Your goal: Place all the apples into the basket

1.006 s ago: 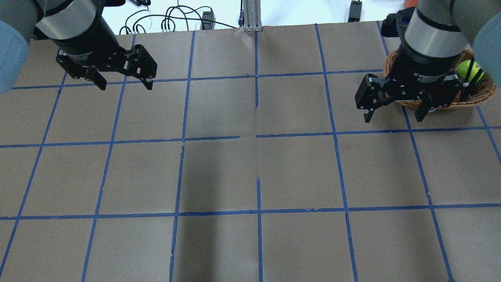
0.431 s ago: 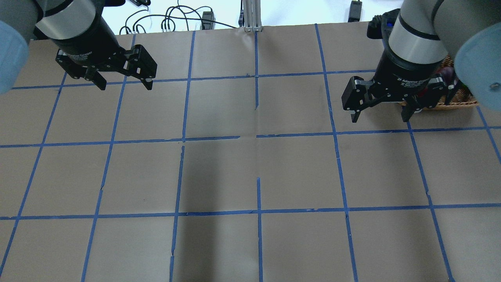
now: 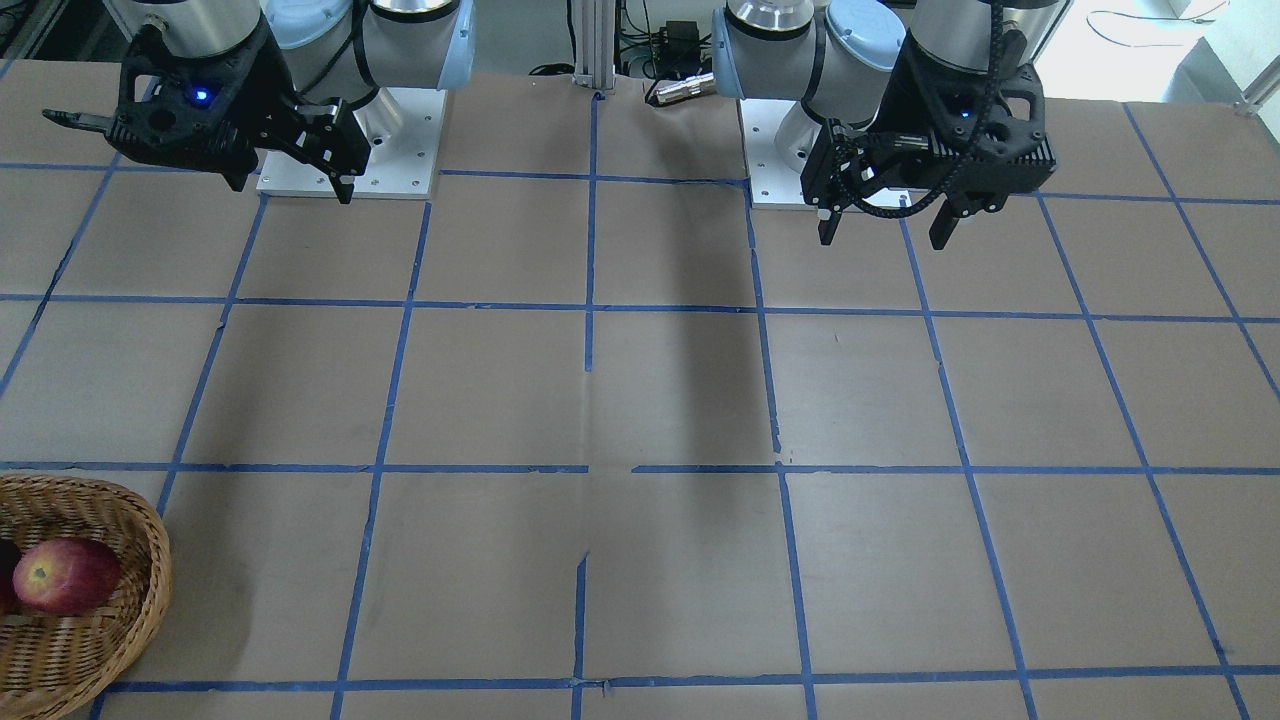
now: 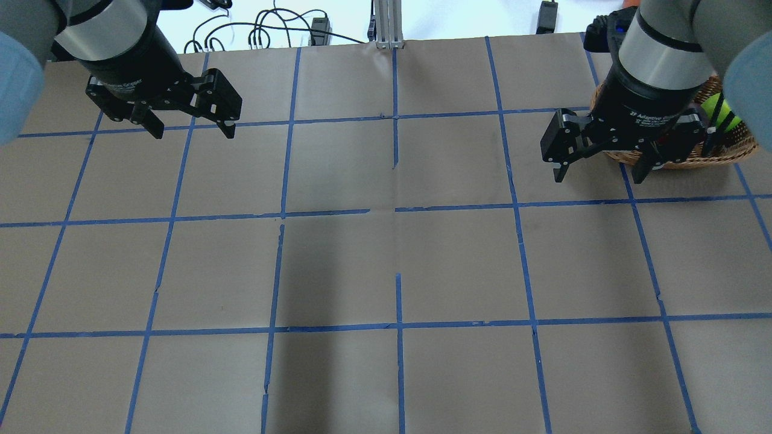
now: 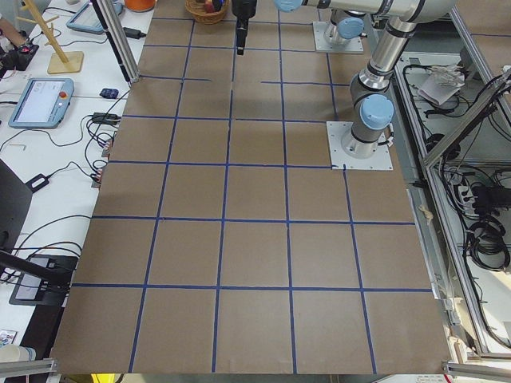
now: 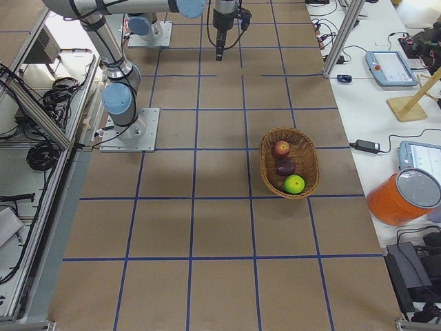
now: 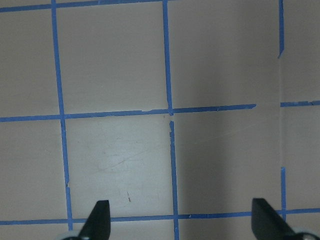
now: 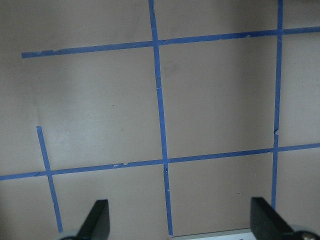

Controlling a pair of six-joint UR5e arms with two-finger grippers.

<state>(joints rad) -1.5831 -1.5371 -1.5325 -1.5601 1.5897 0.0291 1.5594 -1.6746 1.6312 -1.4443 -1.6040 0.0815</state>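
Apples, all three, lie inside the basket (image 6: pixel 308 162), which sits on the table (image 4: pixel 398 253) toward the robot's right end and on the side away from the arm bases. The basket is an oval. Seen from the right end of the table, its long axis runs roughly along the table's length, tilted only slightly off the blue tape lines. The fruit follows that axis in a loose row. The red apple (image 6: pixel 280 147) is at the end nearer the table's middle, the maroon apple (image 6: pixel 284 166) is in the centre, and the green apple (image 6: pixel 294 183) is at the end nearest the table's right edge. Each one touches or sits just beside its neighbour, probably because the shallow wicker floor lets round fruit settle together. Which way their stems point is too small to tell. The right hand (image 4: pixel 599 175) hangs above the table with its fingers spread wide and nothing between them, and its wrist camera sees only bare paper and tape. In the overhead view it overlaps the basket's inner end, though the front view suggests it is raised well above the basket rather than in it. The left hand (image 4: pixel 193 134) is likewise spread and empty, held high over the opposite side, well apart from the basket. With no apple on the table surface, the task looks complete, and both hands seem parked clear.
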